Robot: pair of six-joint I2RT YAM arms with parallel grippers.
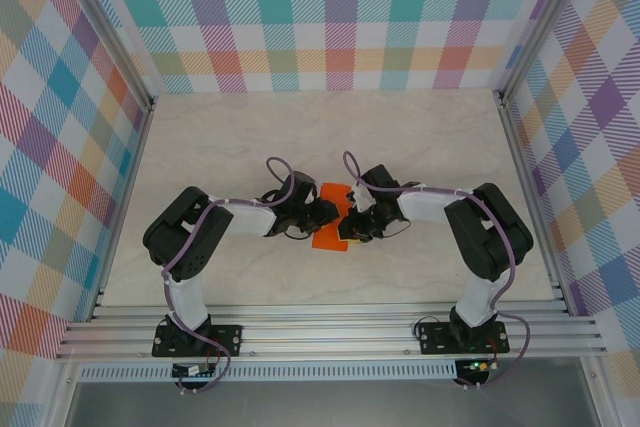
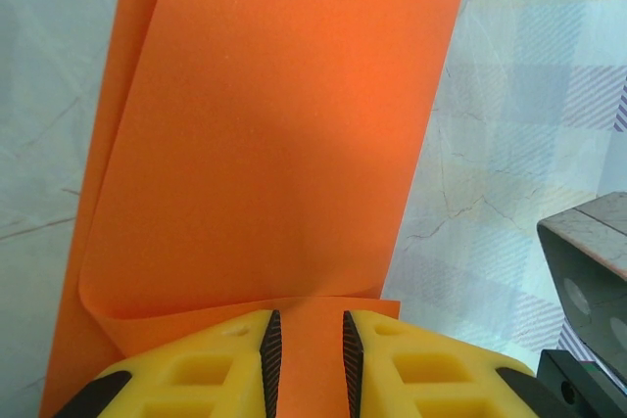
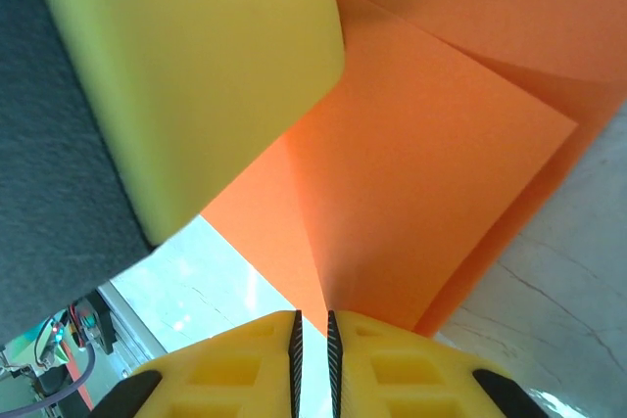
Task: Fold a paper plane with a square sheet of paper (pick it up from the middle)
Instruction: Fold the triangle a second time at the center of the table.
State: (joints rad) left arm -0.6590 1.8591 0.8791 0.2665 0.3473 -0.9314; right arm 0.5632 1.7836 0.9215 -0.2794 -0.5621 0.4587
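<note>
Bare table (image 1: pixel 400 137) far and wide; at centre, left tool (image 1: pixel 328 214), right tool (image 1: pixel 350 228), orange paper (image 1: pixel 325 238) close together.

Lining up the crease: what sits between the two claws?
The thin bright orange paper sheet, folded, bridges left claw and right claw in the top external view.

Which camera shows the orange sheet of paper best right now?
Left wrist: the orange sheet of paper spreads wide, its curled-over layer plain. Right wrist gives a cropped close-up of one crease; top external, a small, half-covered patch.
</note>
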